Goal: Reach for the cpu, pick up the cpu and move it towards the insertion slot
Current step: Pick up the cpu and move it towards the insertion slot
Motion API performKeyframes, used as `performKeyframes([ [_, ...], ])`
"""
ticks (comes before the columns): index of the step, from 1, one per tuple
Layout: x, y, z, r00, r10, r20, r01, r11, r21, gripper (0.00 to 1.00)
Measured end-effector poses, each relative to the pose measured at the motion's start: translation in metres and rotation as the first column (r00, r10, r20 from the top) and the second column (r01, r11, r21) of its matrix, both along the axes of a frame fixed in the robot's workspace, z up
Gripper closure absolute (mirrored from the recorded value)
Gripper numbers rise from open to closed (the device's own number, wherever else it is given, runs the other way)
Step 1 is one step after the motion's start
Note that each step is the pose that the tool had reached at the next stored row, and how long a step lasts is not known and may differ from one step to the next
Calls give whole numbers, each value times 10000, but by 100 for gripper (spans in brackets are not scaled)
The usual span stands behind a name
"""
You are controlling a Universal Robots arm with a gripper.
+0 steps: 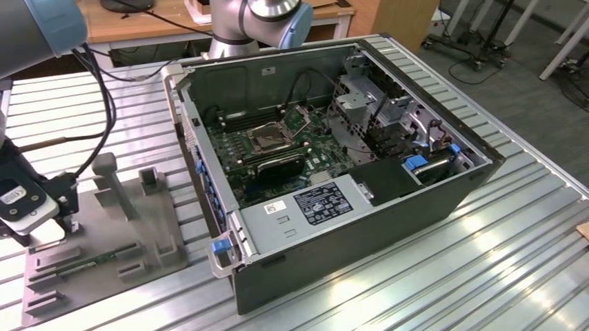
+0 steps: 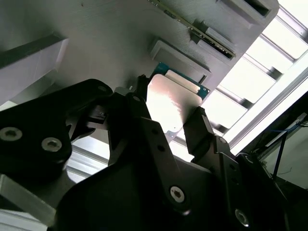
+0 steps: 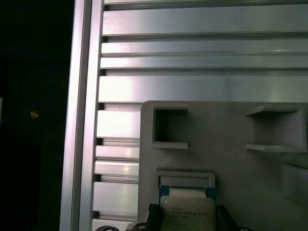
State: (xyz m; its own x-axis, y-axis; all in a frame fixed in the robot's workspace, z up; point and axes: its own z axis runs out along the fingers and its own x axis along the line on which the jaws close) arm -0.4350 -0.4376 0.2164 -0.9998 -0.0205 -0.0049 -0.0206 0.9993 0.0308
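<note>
Gripper (image 2: 169,103) fingers (image 2: 199,127) stand narrow, clamped on opposite edges of the cpu (image 3: 186,211) at the grey fixture plate (image 1: 92,234), at the exterior view's left. Well apart to the right, the insertion slot (image 1: 272,136) sits inside the open computer case (image 1: 368,227).

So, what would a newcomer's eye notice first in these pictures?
First, the open computer case in the middle of the exterior view, with the square insertion slot on its green motherboard. Then, in both wrist views, the pale cpu by the grey fixture plate, with the gripper close over it.
</note>
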Motion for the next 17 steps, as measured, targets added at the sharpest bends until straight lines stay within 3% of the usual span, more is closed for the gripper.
performKeyframes([
  [17,0,0,57,10000,0,-1,0,10000,-1,46],
])
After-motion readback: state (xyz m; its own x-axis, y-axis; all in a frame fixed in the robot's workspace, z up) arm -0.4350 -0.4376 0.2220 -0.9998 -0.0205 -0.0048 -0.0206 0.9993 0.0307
